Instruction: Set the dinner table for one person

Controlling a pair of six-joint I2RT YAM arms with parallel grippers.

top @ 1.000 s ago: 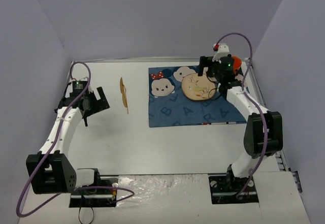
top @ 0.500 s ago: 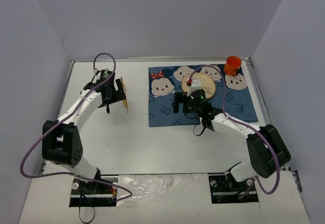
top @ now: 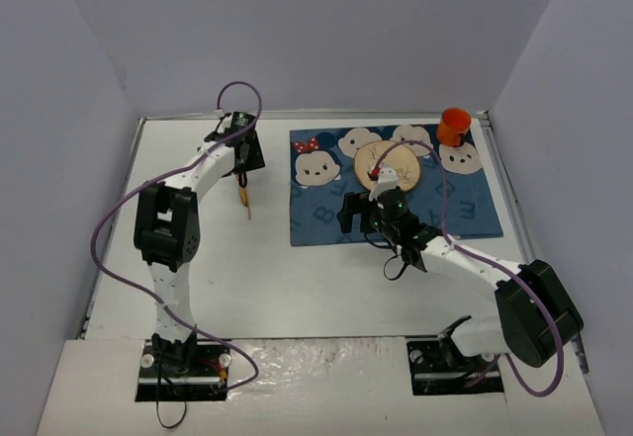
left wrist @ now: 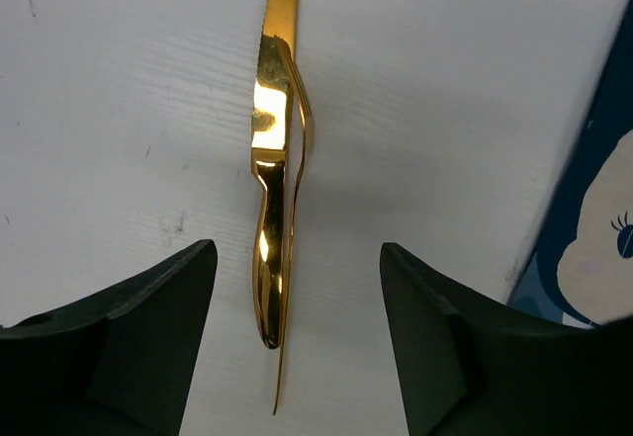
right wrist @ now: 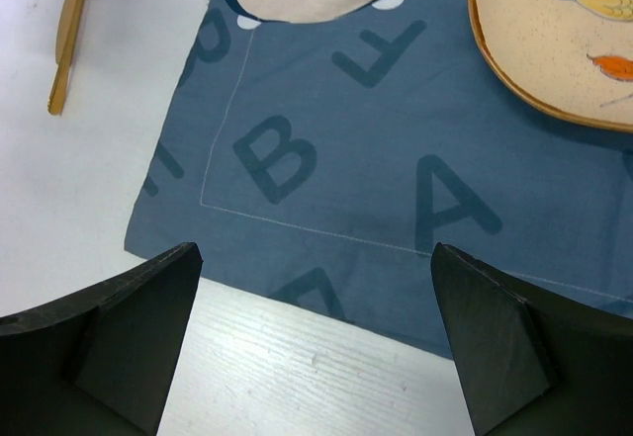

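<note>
Since half a second ago my left arm has swung further back along the dinner table (top: 297, 278), and my left pincer (top: 244, 167) now hangs straight over the gold cutlery (top: 244, 199); my right arm has drawn a little toward the near side. From the left wrist, the left pincer (left wrist: 294, 258) stands wide, a dark finger on either side of the gold cutlery (left wrist: 272, 179) and neither one touching it; the pieces lie pressed together on the white dinner table (left wrist: 445, 110), one a serrated knife, the other too thin for me to name. My right pincer (top: 354, 214) hovers at the near left part of the blue mat (top: 396, 220); in its wrist view the right pincer (right wrist: 315, 258) is also wide and holds nothing, with the near edge of the blue mat (right wrist: 326, 159) and bare dinner table (right wrist: 297, 357) under it; the gold cutlery (right wrist: 64, 41) shows at the far left. A bird-painted plate (top: 389, 162) sits on the mat, its rim showing (right wrist: 554, 31) from the right wrist; an orange cup (top: 455, 126) stands at the mat's far right corner.
</note>
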